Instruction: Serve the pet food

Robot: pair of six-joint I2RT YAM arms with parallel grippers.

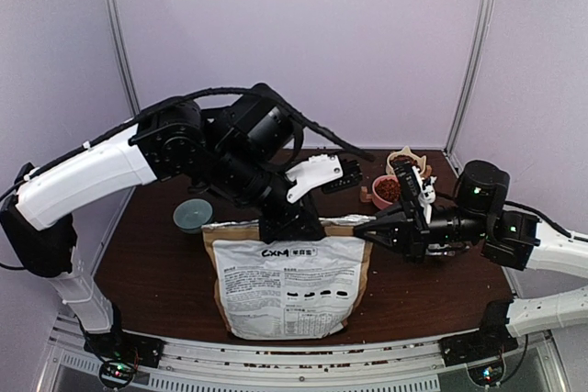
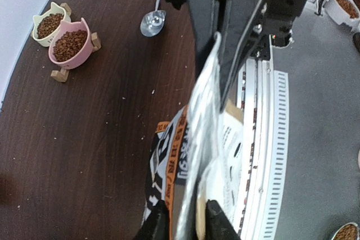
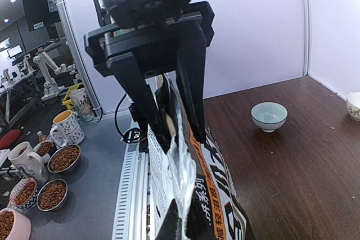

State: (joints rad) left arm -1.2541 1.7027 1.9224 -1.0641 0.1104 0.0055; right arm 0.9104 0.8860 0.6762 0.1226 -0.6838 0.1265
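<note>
The brown kraft "CXM" bag (image 1: 289,273) of pet food stands upright at the table's near edge, its silver top rim (image 3: 185,155) pressed flat. My left gripper (image 2: 185,224) straddles that rim near its middle. Its fingers (image 3: 194,94) stand slightly apart, one on each side, and are open. My right gripper (image 3: 183,226) is shut on the rim's right end (image 1: 360,228). Reddish-brown pet food (image 2: 68,44) fills a pink cat-shaped bowl (image 1: 387,190) and a cream one (image 2: 49,25) at the back right.
A metal scoop (image 2: 153,22) lies on the table to the right of the bag. An empty teal bowl (image 1: 193,215) sits back left. Off the table, bowls of kibble (image 3: 63,158) and mugs stand on a grey surface beyond the rail. The slotted rail (image 2: 270,155) runs along the near edge.
</note>
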